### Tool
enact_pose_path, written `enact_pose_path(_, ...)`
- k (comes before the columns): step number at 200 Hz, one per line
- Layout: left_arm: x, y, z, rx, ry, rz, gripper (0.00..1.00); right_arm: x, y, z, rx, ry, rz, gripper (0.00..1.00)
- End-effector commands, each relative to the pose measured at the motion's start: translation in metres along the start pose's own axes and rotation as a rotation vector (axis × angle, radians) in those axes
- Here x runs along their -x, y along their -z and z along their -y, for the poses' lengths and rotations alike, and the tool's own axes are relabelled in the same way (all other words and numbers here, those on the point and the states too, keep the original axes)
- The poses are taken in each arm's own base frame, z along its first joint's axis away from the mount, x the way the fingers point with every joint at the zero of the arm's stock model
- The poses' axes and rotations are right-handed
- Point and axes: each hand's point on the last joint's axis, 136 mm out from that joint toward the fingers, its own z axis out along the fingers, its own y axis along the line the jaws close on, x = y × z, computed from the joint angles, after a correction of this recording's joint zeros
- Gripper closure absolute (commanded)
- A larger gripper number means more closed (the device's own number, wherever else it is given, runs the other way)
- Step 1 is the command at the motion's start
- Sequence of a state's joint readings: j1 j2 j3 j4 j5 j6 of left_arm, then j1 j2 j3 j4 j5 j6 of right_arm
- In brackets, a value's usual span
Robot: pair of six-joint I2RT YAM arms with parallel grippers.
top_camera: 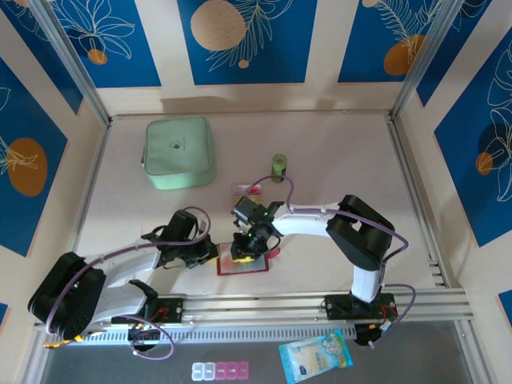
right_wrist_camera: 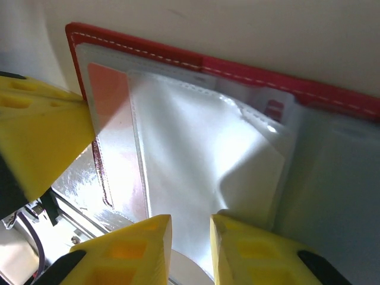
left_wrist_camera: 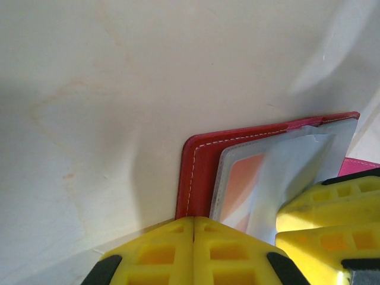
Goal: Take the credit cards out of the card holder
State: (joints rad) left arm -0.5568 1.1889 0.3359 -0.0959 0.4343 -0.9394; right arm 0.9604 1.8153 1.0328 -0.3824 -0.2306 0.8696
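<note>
L tool (left_wrist_camera: 194, 228) shut by card holder (left_wrist_camera: 199, 172).

Table (top_camera: 344, 152): pale, matte surface, metal rails along its edges.
Zip case (top_camera: 178, 152): mint-green, squarish, lying flat at the table's far left.
Green cylinder (top_camera: 278, 166): small, upright, right of the zip case, well apart from it.
Pill box (top_camera: 220, 370): strip of clear and pink compartments on the dark ledge in front of the table.
Packet (top_camera: 316, 356): blue-and-white pouch, tilted, near the pill box on its right.
Walls (top_camera: 244, 40): blue panels with white leaf outlines and orange discs.
</note>
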Motion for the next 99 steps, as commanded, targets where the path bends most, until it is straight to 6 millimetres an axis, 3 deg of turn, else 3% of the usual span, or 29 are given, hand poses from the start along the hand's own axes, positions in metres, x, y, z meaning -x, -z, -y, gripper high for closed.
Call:
enact_pose_path(1, -0.003, 0.000, -0.006, 0.043, -0.009, -0.016, 0.99, -0.004, 0.005, 0.000, 0.046, -0.014, -0.013, 0.74)
enact_pose_path(39, 0.002, 0.008, 0.011, 0.001, -0.026, -0.004, 0.94, -0.006, 0.005, 0.005, 0.088, -0.023, -0.017, 0.74)
enact_pose_path(65, 0.002, 0.013, 0.024, -0.043, -0.039, 0.001, 0.83, -0.005, 0.007, 0.008, 0.134, -0.035, -0.013, 0.75)
enact_pose_path(99, 0.001, 0.014, 0.036, -0.087, -0.034, -0.011, 0.78, -0.005, 0.005, 0.009, 0.209, -0.036, -0.022, 0.75)
